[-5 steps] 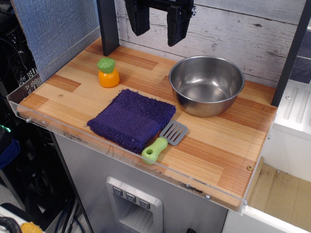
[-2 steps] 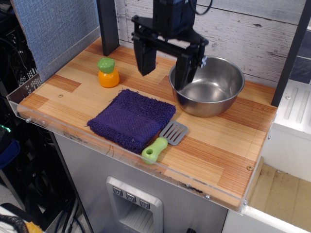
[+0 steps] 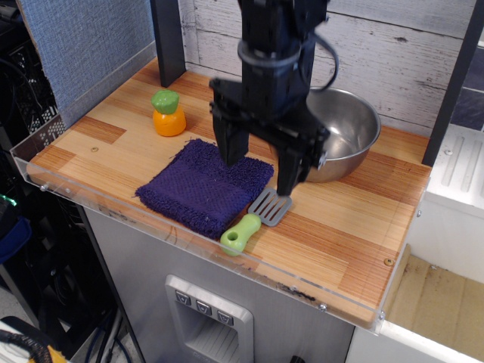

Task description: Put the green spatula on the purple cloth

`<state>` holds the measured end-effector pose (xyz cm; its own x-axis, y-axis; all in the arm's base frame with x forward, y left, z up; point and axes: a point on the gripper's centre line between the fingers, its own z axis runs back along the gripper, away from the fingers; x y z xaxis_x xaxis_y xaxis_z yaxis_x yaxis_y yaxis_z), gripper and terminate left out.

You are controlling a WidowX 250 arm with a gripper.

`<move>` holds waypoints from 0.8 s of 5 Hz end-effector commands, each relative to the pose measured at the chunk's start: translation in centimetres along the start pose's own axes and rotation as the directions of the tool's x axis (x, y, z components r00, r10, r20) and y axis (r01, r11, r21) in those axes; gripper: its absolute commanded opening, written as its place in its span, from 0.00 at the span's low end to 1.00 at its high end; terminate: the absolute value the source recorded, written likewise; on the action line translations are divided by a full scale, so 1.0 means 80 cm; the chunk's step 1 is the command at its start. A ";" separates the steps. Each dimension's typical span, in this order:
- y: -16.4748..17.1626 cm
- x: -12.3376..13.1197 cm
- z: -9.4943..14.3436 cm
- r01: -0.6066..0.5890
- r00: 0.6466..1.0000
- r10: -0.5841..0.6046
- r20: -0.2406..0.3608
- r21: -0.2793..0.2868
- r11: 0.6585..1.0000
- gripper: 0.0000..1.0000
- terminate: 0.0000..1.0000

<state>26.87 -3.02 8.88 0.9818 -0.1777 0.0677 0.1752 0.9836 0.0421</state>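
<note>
- Wooden surface (image 3: 325, 242) with a clear plastic lip along its front edge; grey plank wall behind.
- Black arm comes in from the top of the view. Claw (image 3: 261, 168) points down, its 2 fingers spread wide apart, nothing between them.
- Left-hand finger as seen hangs over the far right part of the purple cloth (image 3: 200, 190); the other finger's tip sits at the far edge of the spatula blade. Cannot tell whether either tip touches what lies under it.
- Green spatula (image 3: 255, 220) lies flat on the surface, just beside the cloth's right front corner. Lime handle points toward the front edge and to the left, with a hole at its end; grey slotted blade points back toward the bowl. Handle seems to brush the cloth's fringe; the spatula is not on the cloth.
- Purple cloth lies flat, roughly square, roughly in line with the surface's edges, front-left of centre.
- Steel bowl (image 3: 352, 132) stands at the back right, partly hidden by the arm.
- Orange toy with a green top (image 3: 168, 113) stands upright at the back left, well apart from the cloth.
</note>
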 end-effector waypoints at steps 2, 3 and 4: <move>-0.010 0.007 -0.044 -0.006 1.000 0.006 -0.008 -0.007 1.000 1.00 0.00; -0.013 0.001 -0.057 -0.007 1.000 0.007 -0.029 0.000 1.000 1.00 0.00; -0.011 -0.008 -0.069 -0.002 0.998 0.002 -0.058 0.008 1.000 1.00 0.00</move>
<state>26.13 -3.57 2.69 0.9854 -0.1693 -0.0162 0.1699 0.9843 0.0473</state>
